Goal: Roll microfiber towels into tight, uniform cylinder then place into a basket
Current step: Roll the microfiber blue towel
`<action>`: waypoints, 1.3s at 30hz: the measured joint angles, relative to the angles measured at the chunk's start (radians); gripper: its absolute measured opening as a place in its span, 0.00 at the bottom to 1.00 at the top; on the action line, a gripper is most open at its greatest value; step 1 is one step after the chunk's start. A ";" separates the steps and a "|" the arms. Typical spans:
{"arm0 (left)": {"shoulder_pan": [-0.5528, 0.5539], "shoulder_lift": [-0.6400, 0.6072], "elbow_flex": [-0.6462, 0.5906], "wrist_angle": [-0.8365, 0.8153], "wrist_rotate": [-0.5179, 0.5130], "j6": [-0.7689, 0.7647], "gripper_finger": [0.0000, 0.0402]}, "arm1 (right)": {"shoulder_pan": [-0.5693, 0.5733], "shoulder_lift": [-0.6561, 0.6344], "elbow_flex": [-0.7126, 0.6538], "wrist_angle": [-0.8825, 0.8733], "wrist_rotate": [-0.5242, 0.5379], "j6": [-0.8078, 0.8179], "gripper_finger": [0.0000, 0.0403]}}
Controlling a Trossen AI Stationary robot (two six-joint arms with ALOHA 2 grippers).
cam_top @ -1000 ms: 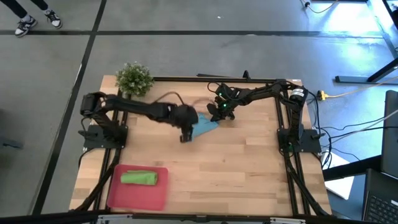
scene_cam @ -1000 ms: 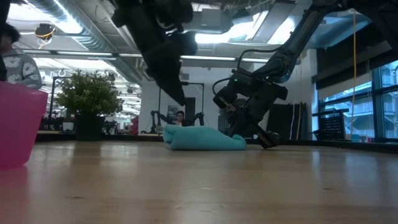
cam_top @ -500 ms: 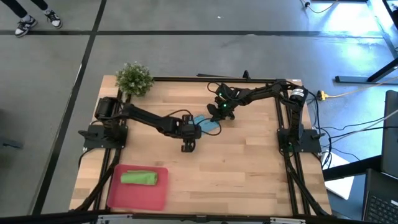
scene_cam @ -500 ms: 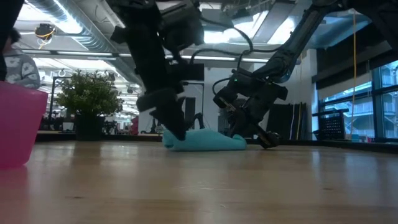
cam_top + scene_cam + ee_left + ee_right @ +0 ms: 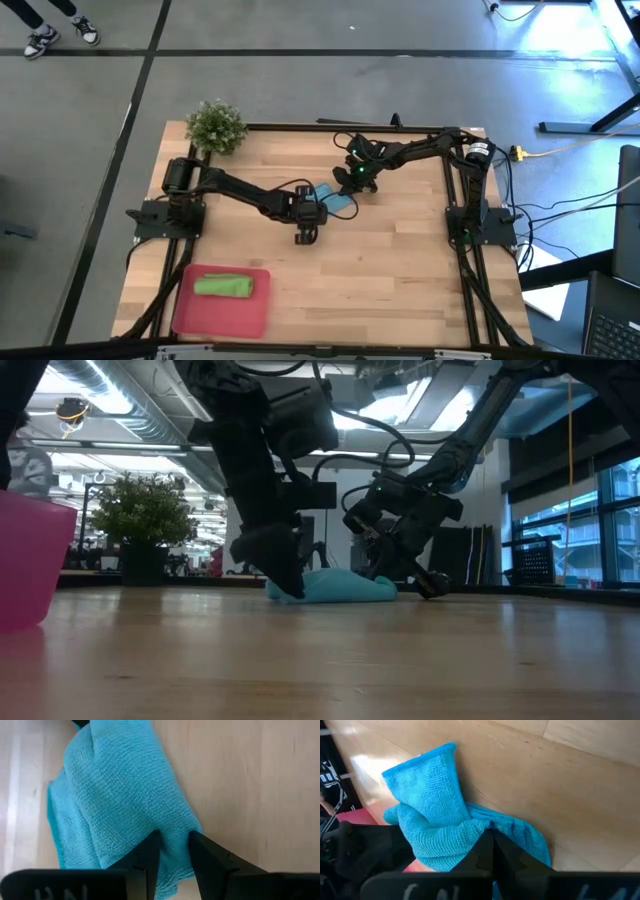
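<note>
Both arms crowd the blue towel (image 5: 335, 198) mid-counter (image 5: 400, 270), bare wood open on the near right — plant (image 5: 216, 126) blocks the far-left corner, tray (image 5: 222, 302) the near-left

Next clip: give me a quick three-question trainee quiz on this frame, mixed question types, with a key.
1. True or false: the green towel already lies in the red basket.
2. Which tool grips the blue towel?
A. left tool only
B. right tool only
C. both
3. Fill in: the potted plant stands at the table's far ____ corner, by the robot's sides.

Key
1. True.
2. B: the left tool has one edge of the cloth between its fingers but hasn't closed yet; the right tool is shut on the other end.
3. left
</note>
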 joint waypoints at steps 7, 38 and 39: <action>0.010 0.001 0.000 -0.008 0.080 -0.005 0.04 | 0.000 0.000 0.000 0.000 0.000 -0.002 0.00; 0.429 -0.026 0.154 -0.201 0.841 -0.140 0.00 | 0.000 0.000 0.000 -0.025 0.001 -0.046 0.00; 0.439 -0.023 0.155 -0.206 0.857 -0.154 0.00 | 0.000 0.000 0.000 -0.025 0.001 -0.046 0.00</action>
